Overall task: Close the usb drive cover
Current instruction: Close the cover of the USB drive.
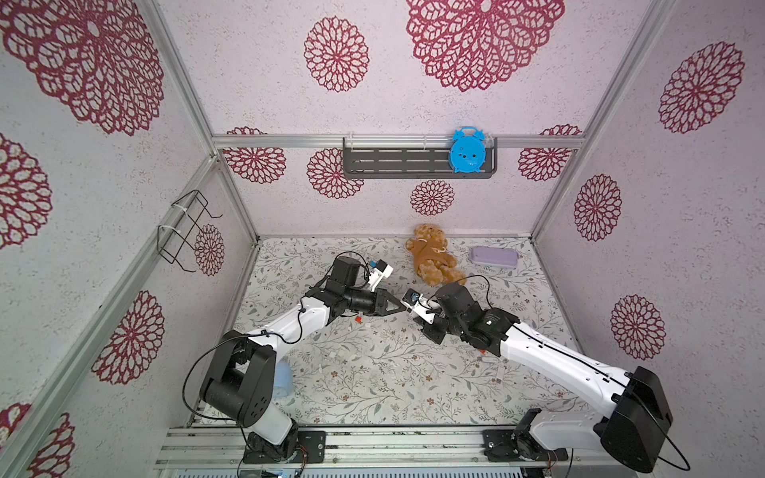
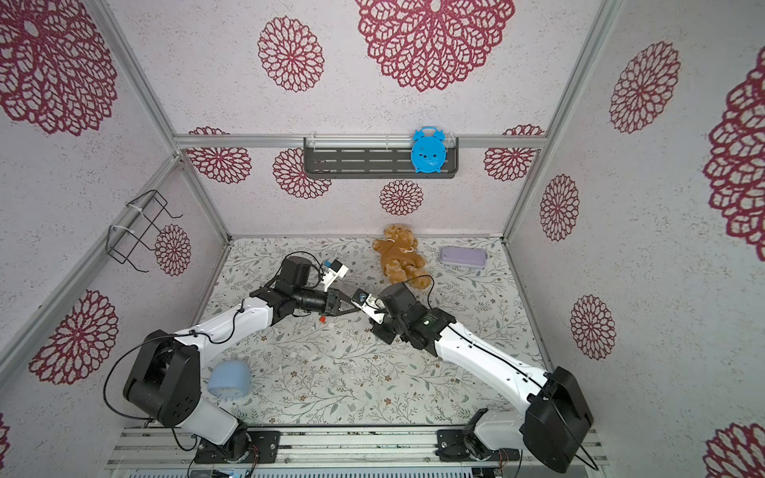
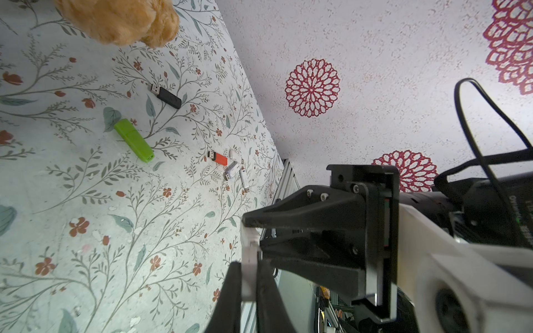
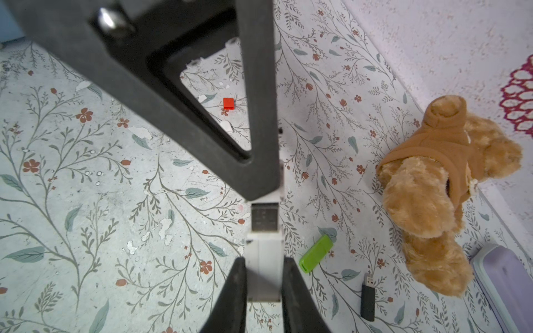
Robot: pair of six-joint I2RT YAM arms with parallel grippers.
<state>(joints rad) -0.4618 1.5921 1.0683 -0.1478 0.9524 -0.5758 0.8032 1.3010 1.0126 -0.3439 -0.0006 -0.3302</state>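
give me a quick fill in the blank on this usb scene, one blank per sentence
1. The right gripper is around a ___ usb drive with its plug bare.
2. The left gripper is shut on a white ___.
3. Beside the black drive on the table lies a ___ drive.
4. The blue alarm clock sits on the wall ___.
Missing words: white; cap; green; shelf.

Down on the table point(image 1: 372, 385) from high overhead in both top views; close past jaws from 2 wrists, sharing teddy bear point(image 3: 121, 20).
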